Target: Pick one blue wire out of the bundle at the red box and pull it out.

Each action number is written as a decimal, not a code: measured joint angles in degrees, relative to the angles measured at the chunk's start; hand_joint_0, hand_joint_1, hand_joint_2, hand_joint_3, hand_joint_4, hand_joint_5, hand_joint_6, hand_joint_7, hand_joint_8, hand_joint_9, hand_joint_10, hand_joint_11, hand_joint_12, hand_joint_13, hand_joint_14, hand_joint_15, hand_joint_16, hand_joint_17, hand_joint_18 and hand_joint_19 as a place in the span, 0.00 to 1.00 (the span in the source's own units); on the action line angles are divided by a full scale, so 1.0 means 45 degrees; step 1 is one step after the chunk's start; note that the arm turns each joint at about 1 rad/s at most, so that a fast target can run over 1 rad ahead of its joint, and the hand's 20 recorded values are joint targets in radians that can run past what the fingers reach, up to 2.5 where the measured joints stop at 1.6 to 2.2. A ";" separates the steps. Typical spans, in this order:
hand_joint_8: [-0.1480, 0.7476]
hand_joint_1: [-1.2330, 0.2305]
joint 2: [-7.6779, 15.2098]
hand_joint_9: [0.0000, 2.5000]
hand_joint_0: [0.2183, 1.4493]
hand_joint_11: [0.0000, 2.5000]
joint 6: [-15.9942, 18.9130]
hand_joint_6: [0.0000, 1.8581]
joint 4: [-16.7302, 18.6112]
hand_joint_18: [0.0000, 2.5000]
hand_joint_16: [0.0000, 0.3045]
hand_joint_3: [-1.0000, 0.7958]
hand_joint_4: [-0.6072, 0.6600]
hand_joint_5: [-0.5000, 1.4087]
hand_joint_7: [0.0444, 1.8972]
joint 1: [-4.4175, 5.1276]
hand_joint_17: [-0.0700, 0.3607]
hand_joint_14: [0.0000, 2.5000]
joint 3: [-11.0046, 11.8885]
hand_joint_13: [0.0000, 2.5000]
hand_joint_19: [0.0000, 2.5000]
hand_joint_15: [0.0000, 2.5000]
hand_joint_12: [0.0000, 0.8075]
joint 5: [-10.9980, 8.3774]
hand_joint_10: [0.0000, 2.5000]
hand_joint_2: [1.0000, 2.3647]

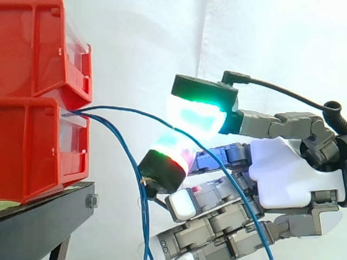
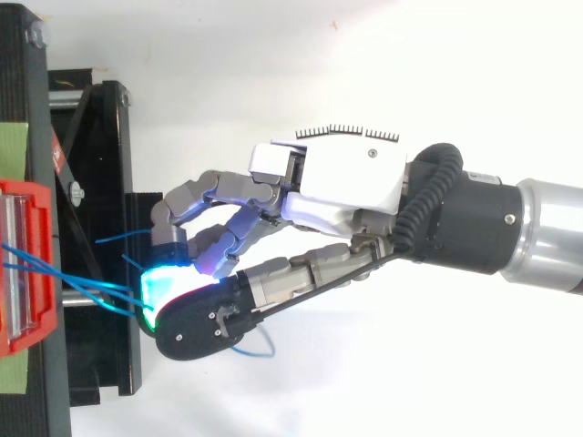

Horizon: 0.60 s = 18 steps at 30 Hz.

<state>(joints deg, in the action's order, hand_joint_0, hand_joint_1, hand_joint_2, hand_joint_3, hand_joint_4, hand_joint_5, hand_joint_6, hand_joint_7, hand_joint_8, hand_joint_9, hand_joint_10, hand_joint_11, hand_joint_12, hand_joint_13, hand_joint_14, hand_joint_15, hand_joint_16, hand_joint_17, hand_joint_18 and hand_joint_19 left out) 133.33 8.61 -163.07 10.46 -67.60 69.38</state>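
Bins: two red plastic bins (image 1: 32, 135), stacked left on one black stand (image 1: 43, 216).
Wires: at least two thin blue wires (image 1: 130, 154) leave the bins.
Hand (image 1: 293, 173): one arcing wire passes in front of its glowing pads (image 1: 198, 116), right of the bins.

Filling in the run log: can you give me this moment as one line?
hand: shut, pads holding no wire | wire end: in lower red bin | blue wires: hang loose
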 measured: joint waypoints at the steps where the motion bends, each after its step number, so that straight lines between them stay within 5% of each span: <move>1: 0.48 0.49 0.0000 0.40 0.26 0.22 0.0000 0.45 -0.0005 0.21 0.22 0.44 0.55 0.20 0.61 0.0000 0.51 0.00 0.0000 0.24 0.16 0.12 0.56 0.0004 0.01 0.01; 5: 0.49 0.56 0.0001 0.40 0.22 0.22 0.0000 0.45 -0.0011 0.20 0.21 0.31 0.55 0.20 0.59 0.0000 0.49 0.00 0.0001 0.23 0.17 0.12 0.55 0.0007 0.01 0.00; 9: 0.51 0.59 0.0000 0.40 0.20 0.22 0.0001 0.45 -0.0003 0.20 0.21 0.28 0.56 0.21 0.58 0.0000 0.50 0.00 0.0002 0.23 0.16 0.12 0.56 -0.0014 0.01 0.00; 18: 0.54 0.35 0.0001 0.37 0.18 0.22 0.0000 0.46 0.0026 0.20 0.22 0.28 0.60 0.20 0.59 0.0000 0.52 0.00 -0.0006 0.23 0.14 0.12 0.57 -0.0028 0.01 0.00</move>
<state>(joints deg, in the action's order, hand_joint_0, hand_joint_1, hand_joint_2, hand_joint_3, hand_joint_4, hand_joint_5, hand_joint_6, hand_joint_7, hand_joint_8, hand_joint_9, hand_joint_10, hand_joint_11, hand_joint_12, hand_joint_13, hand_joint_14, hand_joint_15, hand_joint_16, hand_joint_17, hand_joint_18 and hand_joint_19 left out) 133.33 8.61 -162.95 10.46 -67.63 69.26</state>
